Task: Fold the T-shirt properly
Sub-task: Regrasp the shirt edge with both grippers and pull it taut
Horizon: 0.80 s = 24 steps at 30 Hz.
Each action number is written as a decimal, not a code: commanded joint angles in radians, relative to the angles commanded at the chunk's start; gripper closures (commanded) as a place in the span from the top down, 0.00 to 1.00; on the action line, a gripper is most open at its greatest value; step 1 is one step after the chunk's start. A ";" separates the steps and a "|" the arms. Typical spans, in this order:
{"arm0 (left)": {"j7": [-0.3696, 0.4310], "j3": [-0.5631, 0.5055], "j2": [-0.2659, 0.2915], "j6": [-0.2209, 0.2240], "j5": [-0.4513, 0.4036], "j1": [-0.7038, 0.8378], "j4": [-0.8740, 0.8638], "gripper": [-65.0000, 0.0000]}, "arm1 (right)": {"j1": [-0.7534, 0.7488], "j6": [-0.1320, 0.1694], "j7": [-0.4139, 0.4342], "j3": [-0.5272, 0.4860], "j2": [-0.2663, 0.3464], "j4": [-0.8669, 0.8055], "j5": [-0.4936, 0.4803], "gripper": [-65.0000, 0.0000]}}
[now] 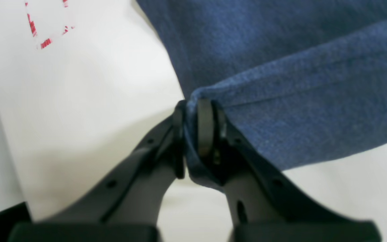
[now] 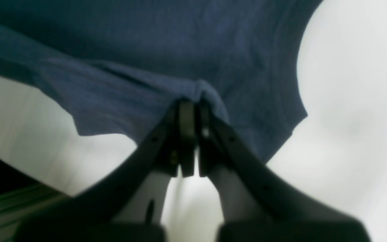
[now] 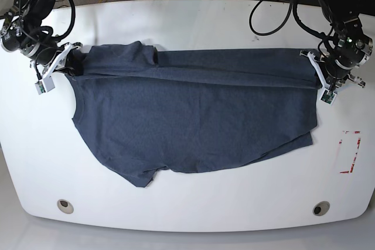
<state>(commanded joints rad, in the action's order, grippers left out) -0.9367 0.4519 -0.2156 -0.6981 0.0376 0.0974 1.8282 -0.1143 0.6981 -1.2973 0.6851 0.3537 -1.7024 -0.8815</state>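
The T-shirt (image 3: 193,121) lies spread across the white table (image 3: 193,24), dark navy-grey, with its far edge pulled into a straight folded band between the two grippers. At the right end of that band my left gripper (image 3: 313,65) is shut on the cloth. The left wrist view shows blue fabric (image 1: 281,67) pinched between the left gripper's (image 1: 193,134) pads. On the left side, my right gripper (image 3: 73,64) is shut on the shirt's other end. In the right wrist view, cloth (image 2: 146,50) bunches over the right gripper's (image 2: 191,127) closed tips.
A red dashed rectangle (image 3: 350,152) is marked on the table near the right edge, also seen as a red mark (image 1: 45,27) in the left wrist view. Two round holes (image 3: 65,205) (image 3: 320,208) sit near the front edge. Cables (image 3: 275,4) hang at the back.
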 joint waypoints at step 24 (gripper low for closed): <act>0.003 -0.089 -0.037 0.000 0.002 -0.218 -0.373 0.12 | 0.238 0.000 0.285 -0.267 0.135 0.420 0.002 0.42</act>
<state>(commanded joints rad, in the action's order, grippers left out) -0.9337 0.3629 -0.2524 -0.6981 0.0391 -0.1204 1.4553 0.1235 0.6981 -1.0119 0.4181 0.4887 -1.2820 -0.8800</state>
